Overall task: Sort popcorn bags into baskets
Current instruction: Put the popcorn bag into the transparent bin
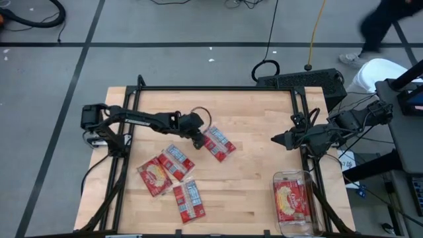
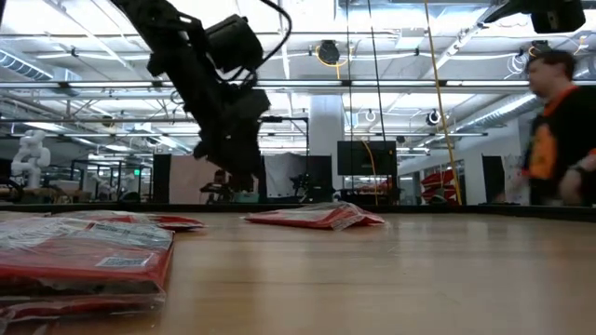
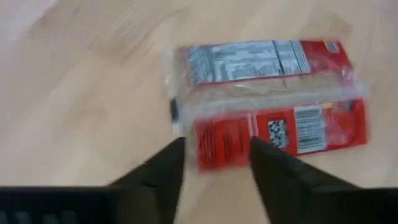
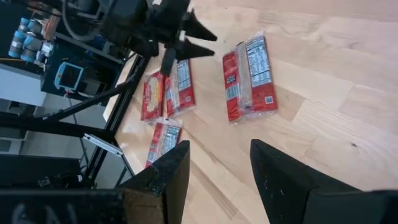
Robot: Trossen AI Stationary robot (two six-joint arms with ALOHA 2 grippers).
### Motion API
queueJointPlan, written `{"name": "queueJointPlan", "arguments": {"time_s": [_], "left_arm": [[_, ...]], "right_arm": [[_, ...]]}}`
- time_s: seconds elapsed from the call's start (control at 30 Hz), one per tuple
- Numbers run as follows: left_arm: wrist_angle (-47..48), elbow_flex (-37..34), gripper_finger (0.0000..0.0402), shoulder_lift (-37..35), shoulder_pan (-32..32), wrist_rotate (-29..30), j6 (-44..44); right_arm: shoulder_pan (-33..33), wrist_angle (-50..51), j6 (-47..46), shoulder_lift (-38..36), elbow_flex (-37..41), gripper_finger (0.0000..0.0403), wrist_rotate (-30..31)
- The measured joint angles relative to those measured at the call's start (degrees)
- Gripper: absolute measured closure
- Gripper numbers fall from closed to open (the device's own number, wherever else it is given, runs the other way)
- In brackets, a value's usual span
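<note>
One popcorn bag (image 1: 218, 143) (image 3: 273, 93) lies flat on the wooden table with its white-panel face up, just right of my left gripper (image 1: 198, 141) (image 3: 217, 148). That gripper hovers over the bag's left end, open, its fingers clear of the bag. Three more popcorn bags (image 1: 177, 160) (image 1: 154, 177) (image 1: 188, 200) lie toward the near left. The clear basket (image 1: 275, 198) stands at the near right with a popcorn bag (image 1: 294, 201) lying in it. My right gripper (image 1: 274, 139) (image 4: 217, 155) waits open above the table's right edge.
A black metal frame (image 1: 218, 88) borders the table's far and side edges. Bare wood (image 1: 251, 185) lies between the bags and the basket. In the low view a person (image 2: 559, 121) stands beyond the table's far right.
</note>
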State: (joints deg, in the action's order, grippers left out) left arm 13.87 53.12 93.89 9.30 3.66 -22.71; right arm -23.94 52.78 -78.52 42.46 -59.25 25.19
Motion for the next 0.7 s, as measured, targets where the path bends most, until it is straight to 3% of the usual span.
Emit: {"name": "queueJointPlan", "arguments": {"time_s": [0.17,0.3,0.43,0.63,0.7], "left_arm": [[-5.39,-0.06,0.011,5.88,-0.07,0.28,12.42],[-8.83,0.06,0.0108,10.75,0.91,-0.94,11.91],[-12.22,0.29,0.0174,14.62,2.46,-6.54,8.76],[-16.27,0.17,0.0369,14.93,2.47,-7.0,7.59],[-18.37,-0.06,0.0387,14.04,2.43,-6.74,6.54]], "right_arm": [[0.0,0.21,-0.17,0.0,0.0,0.0243,-0.13],[0.0,-0.06,-0.25,0.2,0.0,0.0243,-1.66],[0.0,-0.24,-0.26,0.44,-0.01,0.0243,-1.76],[0.02,1.02,-0.22,0.87,0.01,0.0243,-1.42],[0.52,2.07,-0.43,1.15,0.01,0.0243,-1.41]]}}
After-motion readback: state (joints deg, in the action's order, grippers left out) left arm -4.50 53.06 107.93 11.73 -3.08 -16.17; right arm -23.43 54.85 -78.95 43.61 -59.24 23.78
